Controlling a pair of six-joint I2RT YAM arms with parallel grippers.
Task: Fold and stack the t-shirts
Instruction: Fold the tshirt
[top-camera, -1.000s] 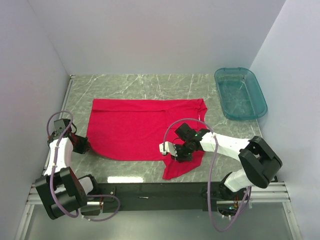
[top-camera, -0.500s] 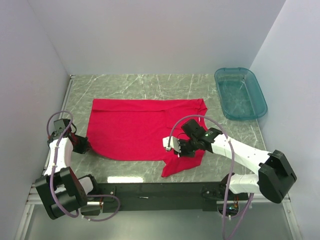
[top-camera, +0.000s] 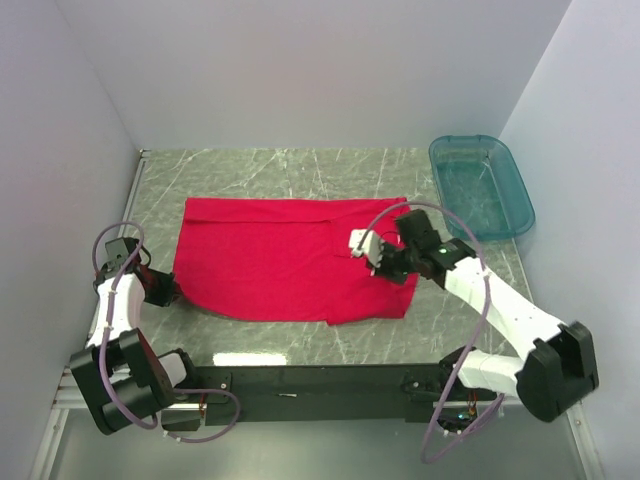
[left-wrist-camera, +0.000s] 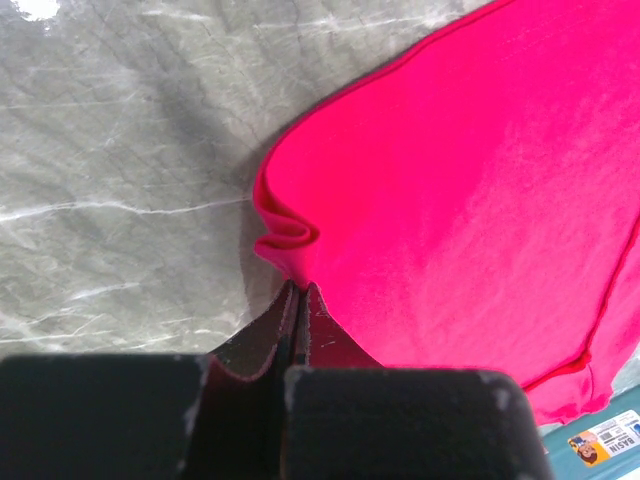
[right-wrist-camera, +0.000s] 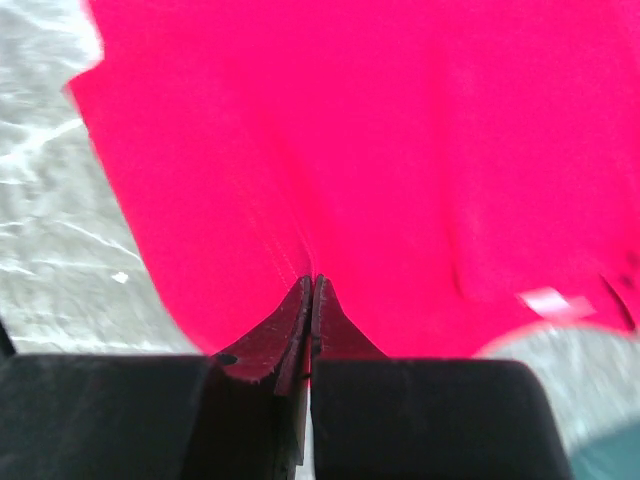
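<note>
A bright red t-shirt (top-camera: 270, 258) lies spread flat on the marbled table, partly folded. My left gripper (top-camera: 172, 291) is shut on the shirt's near-left corner; the left wrist view shows the pinched cloth (left-wrist-camera: 290, 235) bunched at the closed tips. My right gripper (top-camera: 382, 262) is shut on a fold of the shirt near its right edge and holds it over the shirt's right part; the right wrist view shows red cloth (right-wrist-camera: 330, 150) hanging from the closed tips.
A teal see-through plastic tub (top-camera: 480, 186) stands at the back right of the table (top-camera: 300, 165). White walls close in the left, back and right sides. The black base rail (top-camera: 320, 380) runs along the near edge.
My right gripper has carried the shirt's near-right flap from the front edge up and back over the shirt's right side. The left gripper has stayed on its corner.
</note>
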